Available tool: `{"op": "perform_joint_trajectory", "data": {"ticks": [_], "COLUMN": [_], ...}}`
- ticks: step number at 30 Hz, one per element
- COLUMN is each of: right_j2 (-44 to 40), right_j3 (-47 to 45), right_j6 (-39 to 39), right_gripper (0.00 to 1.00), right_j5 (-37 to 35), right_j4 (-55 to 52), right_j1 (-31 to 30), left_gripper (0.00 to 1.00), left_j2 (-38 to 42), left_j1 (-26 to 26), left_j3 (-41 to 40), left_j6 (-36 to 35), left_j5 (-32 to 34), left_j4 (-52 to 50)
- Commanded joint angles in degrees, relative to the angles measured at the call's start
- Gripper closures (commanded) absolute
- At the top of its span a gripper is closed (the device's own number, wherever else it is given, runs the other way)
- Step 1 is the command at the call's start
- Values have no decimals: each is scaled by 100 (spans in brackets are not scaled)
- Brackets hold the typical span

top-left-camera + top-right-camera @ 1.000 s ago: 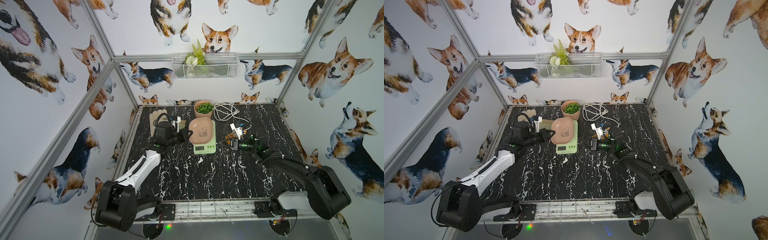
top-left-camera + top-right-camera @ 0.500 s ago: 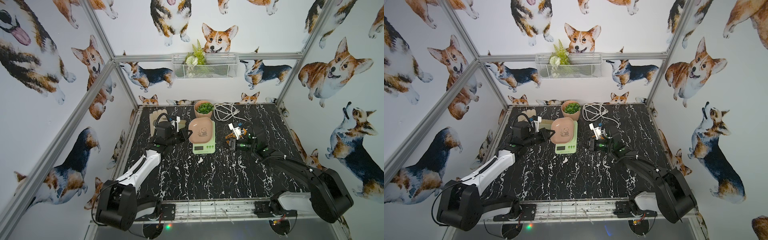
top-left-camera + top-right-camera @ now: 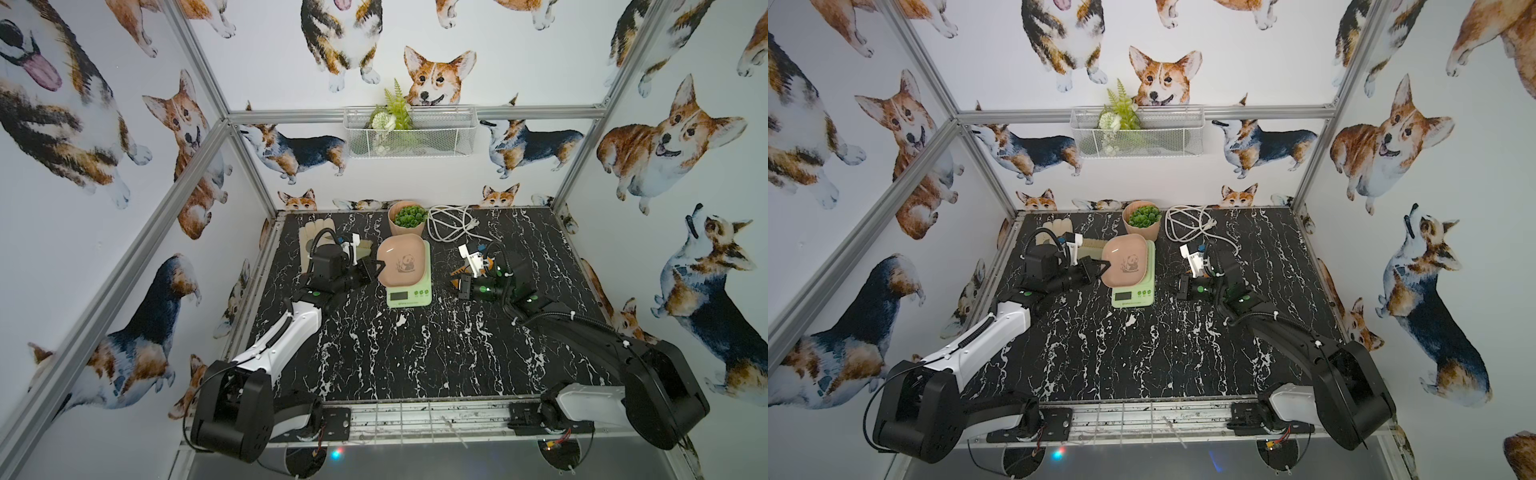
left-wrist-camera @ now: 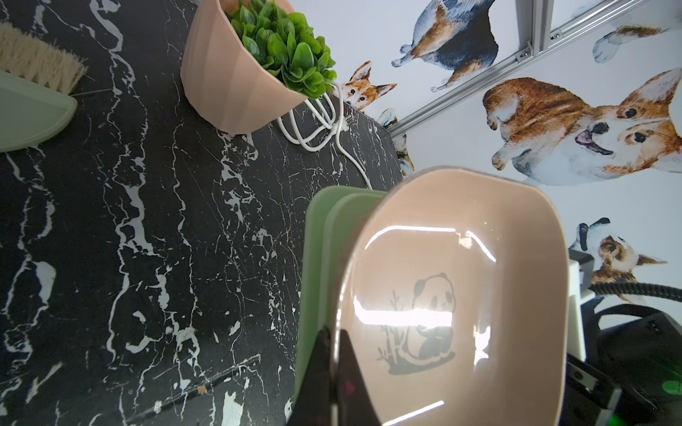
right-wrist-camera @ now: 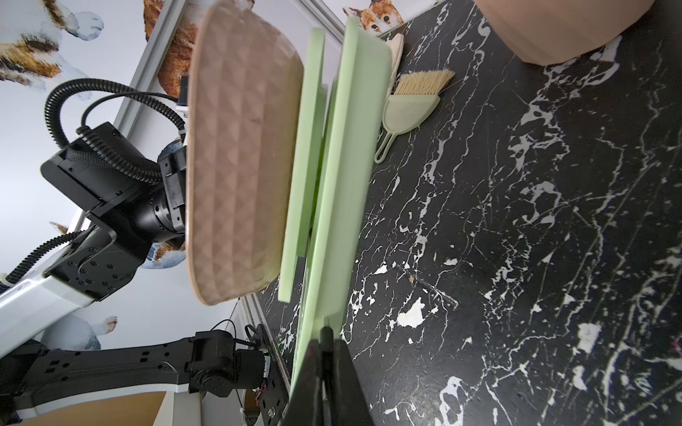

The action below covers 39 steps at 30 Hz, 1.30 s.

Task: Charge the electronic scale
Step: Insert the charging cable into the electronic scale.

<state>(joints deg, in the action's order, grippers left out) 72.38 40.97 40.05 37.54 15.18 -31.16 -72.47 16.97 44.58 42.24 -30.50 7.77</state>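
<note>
Electronic scale [image 3: 409, 296]: left hand [image 3: 376, 265] clamps the tray [image 3: 409, 249] rim; lift it level. Contents of the clenched right hand [image 3: 462, 287] are unclear.

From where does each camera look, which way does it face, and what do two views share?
Both top views: high above the arm bases, facing down on the marbled table; left arm and right arm show.
Left wrist: on the left arm, facing along the left gripper, shut on the tray rim; right arm's end shows.
Right wrist: on the right arm, facing along the shut right gripper toward the electronic scale; left arm shows.
Shared: both wrist views show tray and brush.
</note>
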Motion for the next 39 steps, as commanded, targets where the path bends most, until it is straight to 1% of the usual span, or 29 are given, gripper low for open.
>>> {"op": "perform_joint_trajectory", "data": {"ticks": [1,21,29,32,39], "right_j2": [-110,-313,-372,-431,-480], "right_j3": [25,-1,23,95,78], "right_j6": [-106,-379,-515,-671,-683], "right_gripper": [100,100,100,100,100], "right_j5": [-36,-14,-71,-98,-107], "right_j4": [-160,-439,-667,-926,-920], "right_j1": [-41,-40,-40,-40,-40], "left_gripper": [100,100,100,100,100], "left_j2": [108,189,207,209,232], "left_j1": [11,-62,-67,-72,-71], "left_j3": [30,68,59,57,56], "left_j6": [259,236,223,228,223], "left_j5": [-615,-569,-571,-571,-568], "left_j4": [590,529,516,516,506]}}
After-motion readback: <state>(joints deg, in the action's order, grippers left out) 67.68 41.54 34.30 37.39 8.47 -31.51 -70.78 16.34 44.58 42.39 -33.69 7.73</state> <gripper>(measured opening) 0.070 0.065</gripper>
